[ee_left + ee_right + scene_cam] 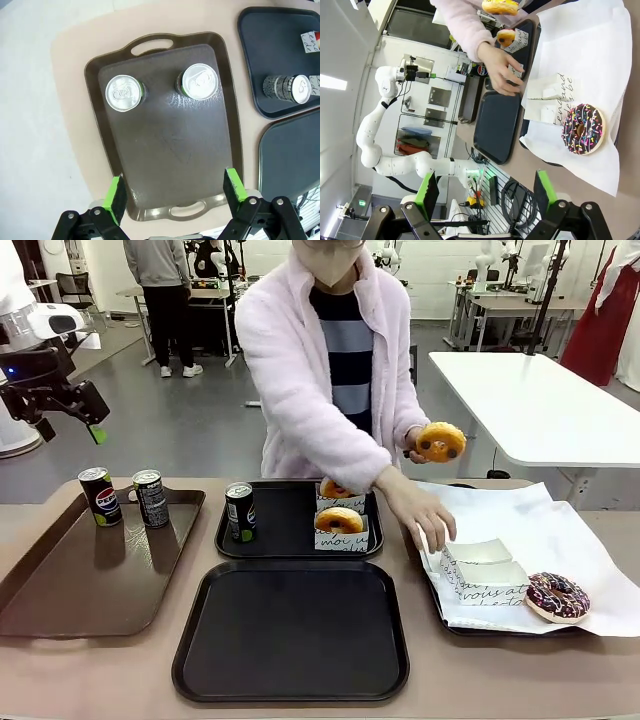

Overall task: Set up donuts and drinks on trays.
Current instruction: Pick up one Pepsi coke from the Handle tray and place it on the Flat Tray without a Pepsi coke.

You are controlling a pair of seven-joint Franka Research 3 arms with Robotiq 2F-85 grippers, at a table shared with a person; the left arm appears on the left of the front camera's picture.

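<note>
two cans (100,496) on left tray (60,590)

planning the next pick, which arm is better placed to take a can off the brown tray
Left. The left end effector hangs open above the brown tray with two cans; the right end effector is off by the sprinkled donut.

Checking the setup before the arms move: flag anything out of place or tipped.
Nothing is tipped or spilled. Two cans stand on the brown tray, off the black trays; the sprinkled donut lies unsleeved on the white paper.
</note>
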